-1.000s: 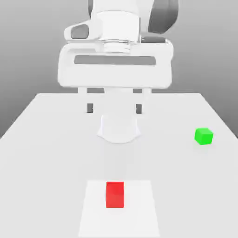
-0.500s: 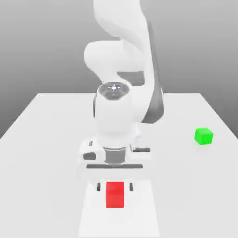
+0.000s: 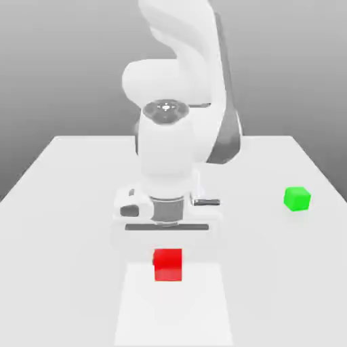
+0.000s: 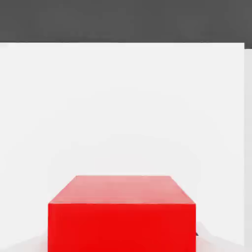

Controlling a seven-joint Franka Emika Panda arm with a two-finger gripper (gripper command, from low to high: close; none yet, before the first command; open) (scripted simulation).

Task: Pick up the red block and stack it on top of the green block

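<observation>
One red block (image 3: 168, 264) now hangs higher than half a second ago, jaws clamped on it.

The small red matte cube (image 3: 168, 264) sits just in front of the white robot arm (image 3: 173, 159); the small green matte cube (image 3: 297, 198) is well off toward the exterior view's right, on the white table (image 3: 61, 203).

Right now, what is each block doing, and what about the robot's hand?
Small bright red matte cube: directly under the end effector, looks raised just off the white table.
Small bright green matte cube: resting on the table, alone, at the exterior view's right.
End effector: over the red cube.
</observation>
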